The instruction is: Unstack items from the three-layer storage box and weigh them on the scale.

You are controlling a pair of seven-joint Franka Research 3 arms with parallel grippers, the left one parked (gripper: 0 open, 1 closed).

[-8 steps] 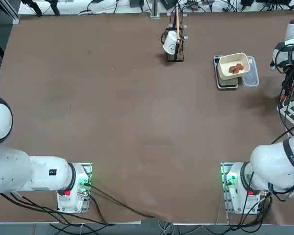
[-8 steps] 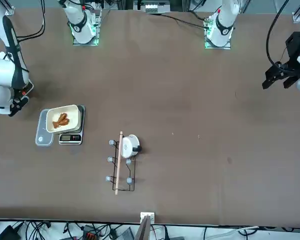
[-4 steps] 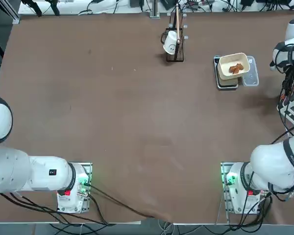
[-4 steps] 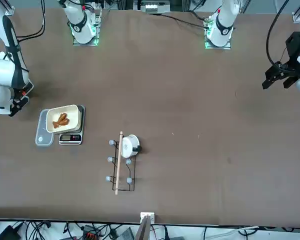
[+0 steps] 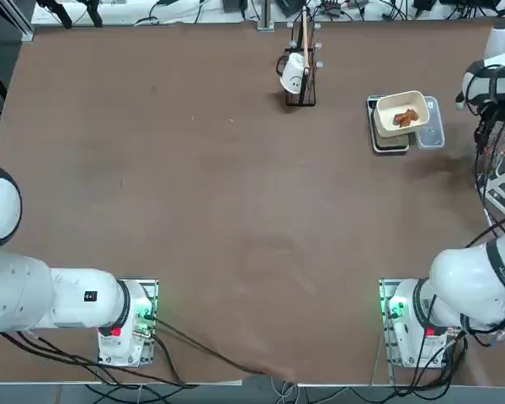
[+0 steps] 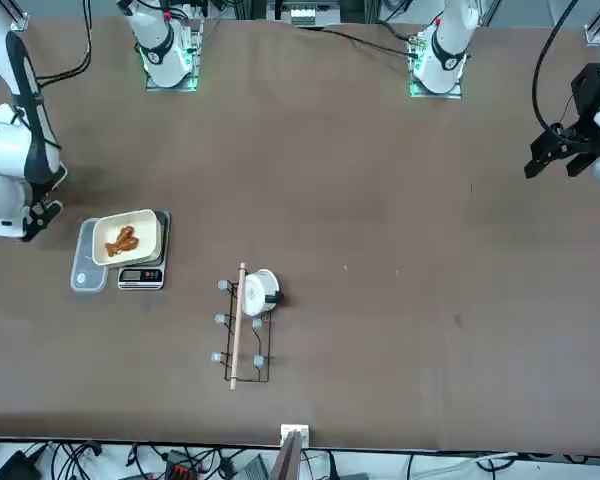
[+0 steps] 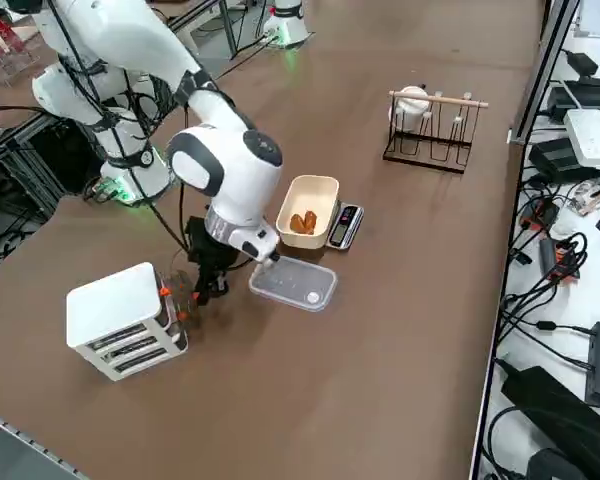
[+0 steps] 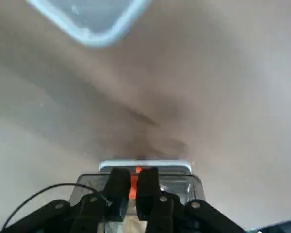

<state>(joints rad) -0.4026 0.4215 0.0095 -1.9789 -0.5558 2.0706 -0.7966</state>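
Right arm: it has shifted a little inward and away from its base since the earlier overhead frame, and more of a clear drawer (image 7: 183, 290) shows beside the storage box (image 7: 110, 305); tray and scale sit as they did.
Right gripper (image 8: 134, 175): closed on the orange tab (image 8: 133, 188) of the drawer, one finger on each side, likely because the tab gives a narrow, firm place to pull.
Storage box: white, at the robot's right, its drawer-front side toward the gripper; that facing probably lets a drawer come out toward the scale.
Drawer contents: something pale shows in it, too obscured to name.
Food pieces (image 7: 304, 223): brown-orange, together in the cream tray (image 7: 314, 183), which probably keeps them contained for weighing.
Scale (image 7: 346, 226): partly under the tray, display left exposed, presumably for reading.
Clear container (image 7: 294, 284): flat on the table beside the tray, near the gripper; a low swing could catch it.
Wire stand (image 7: 438, 152): well apart, with a white mug (image 7: 411, 104), so unlikely to hinder the pull.
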